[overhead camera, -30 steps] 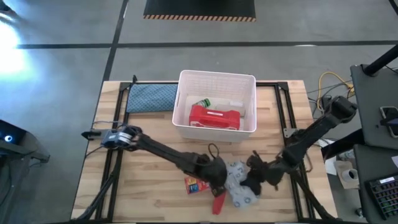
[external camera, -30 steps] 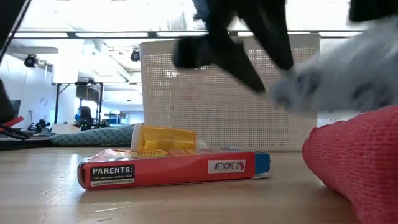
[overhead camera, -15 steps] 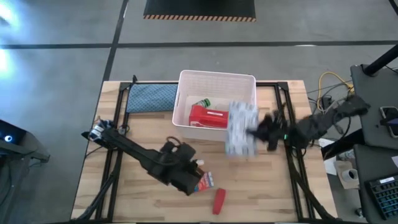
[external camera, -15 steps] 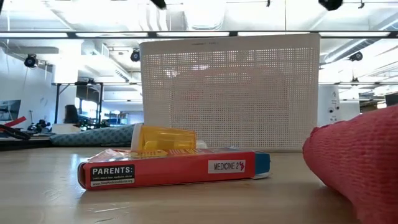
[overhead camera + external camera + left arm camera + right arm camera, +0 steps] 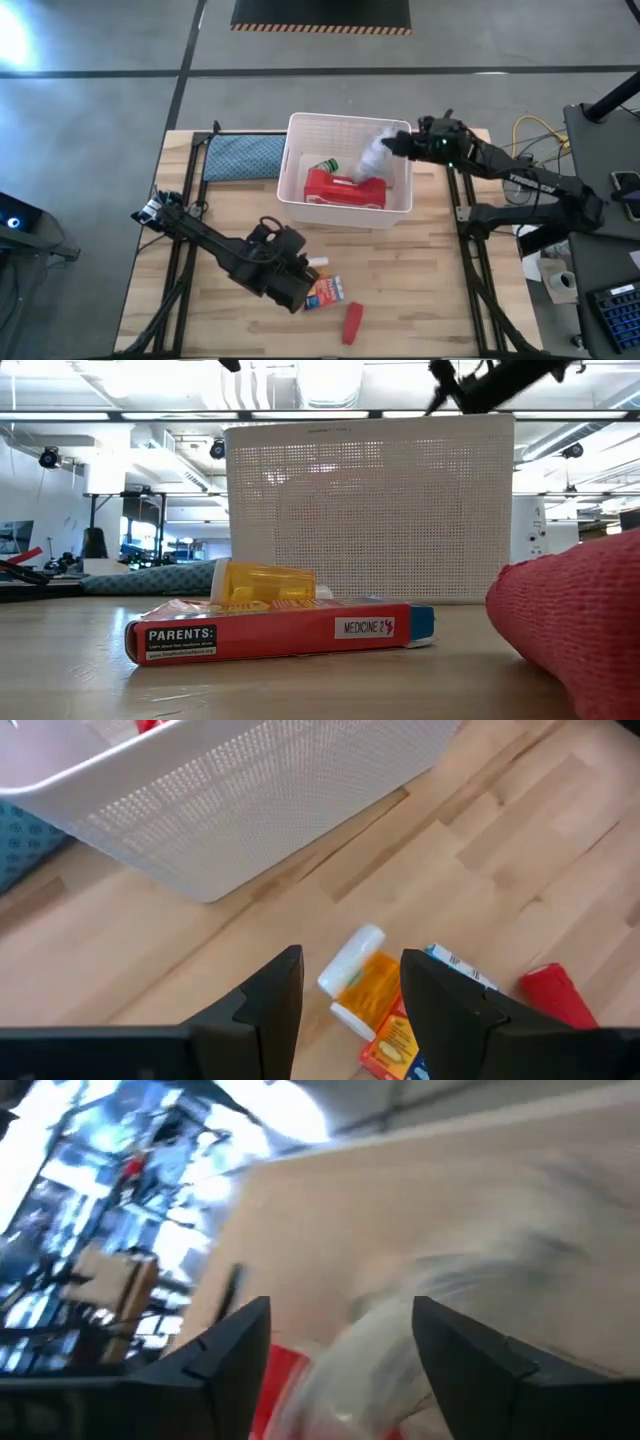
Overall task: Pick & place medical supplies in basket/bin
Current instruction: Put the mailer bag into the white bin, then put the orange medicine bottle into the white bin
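The white bin (image 5: 398, 130) stands at the table's far middle with the red case (image 5: 345, 190) and the green bottle (image 5: 325, 165) inside. My right gripper (image 5: 403, 146) hangs open over the bin's far right corner. The grey-white soft pack (image 5: 375, 155) is a blur just in front of its fingers (image 5: 470, 1355), above the bin's inside. My left gripper (image 5: 350, 990) is open, well up over the near table, above an orange bottle with a white cap (image 5: 362, 982) and the orange-red box (image 5: 326, 292). A red tube (image 5: 352, 322) lies near the front edge. My right gripper has its fingers spread, with the soft pack (image 5: 400, 1350) blurred between and beyond them. I cannot tell whether they touch it. My left gripper touches nothing.
A blue-grey folded cloth (image 5: 245, 157) lies left of the bin. In the low view the box (image 5: 280, 632) and the orange bottle (image 5: 262, 582) lie in front of the bin wall (image 5: 370, 510), and the red tube (image 5: 575, 630) is close on the right.
My right gripper has carried the soft pack up off the near table and toward the far edge, until it is over the bin's far right corner. My left gripper has drawn back toward the table's left, away from where the pack lay, and now hovers by the orange-red box.
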